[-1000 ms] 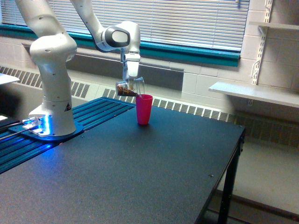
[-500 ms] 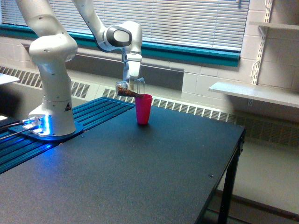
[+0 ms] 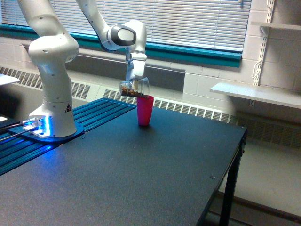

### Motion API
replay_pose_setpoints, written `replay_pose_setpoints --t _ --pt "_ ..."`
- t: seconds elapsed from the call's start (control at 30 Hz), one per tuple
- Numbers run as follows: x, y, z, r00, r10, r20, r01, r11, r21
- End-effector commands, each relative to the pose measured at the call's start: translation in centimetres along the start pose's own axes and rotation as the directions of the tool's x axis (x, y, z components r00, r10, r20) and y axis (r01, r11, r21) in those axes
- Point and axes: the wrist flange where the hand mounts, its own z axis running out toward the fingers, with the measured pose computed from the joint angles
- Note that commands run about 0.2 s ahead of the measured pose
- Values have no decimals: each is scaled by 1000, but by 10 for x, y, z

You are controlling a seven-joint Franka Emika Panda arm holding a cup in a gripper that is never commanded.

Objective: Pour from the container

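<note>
White Franka arm's gripper (image 3: pixel 135 81) points roughly sideways, clamped around a small clear plastic cup (image 3: pixel 133 88) with brown granular bits showing through its wall. The clear cup is tipped onto its side, held in the air by the gripper; its base points to the exterior view's left, its open mouth to the exterior view's right. Brown bits lie along the lower wall of the cup, reaching towards the mouth.

Just below the gripper and slightly to the exterior view's right stands an opaque bright pink plastic cup (image 3: pixel 145 111), upright on the black table top (image 3: pixel 155 174). The clear cup's mouth sits right at the pink cup's rim, above its opening; whether the two rims touch cannot be told.

Well to the exterior view's left of the gripper and lower, the arm's white base column (image 3: pixel 55 84) stands on a dark round plate with a blue light glowing at its foot. Behind the gripper: window blinds (image 3: pixel 188 19) over a teal sill.
</note>
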Motion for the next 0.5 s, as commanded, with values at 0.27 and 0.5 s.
replay_pose_setpoints --t 0.27,0.5 --pt "7 -10 -3 998 -60 -10 60 998 -6" --pt "11 -13 -3 997 -76 -30 76 997 -4"
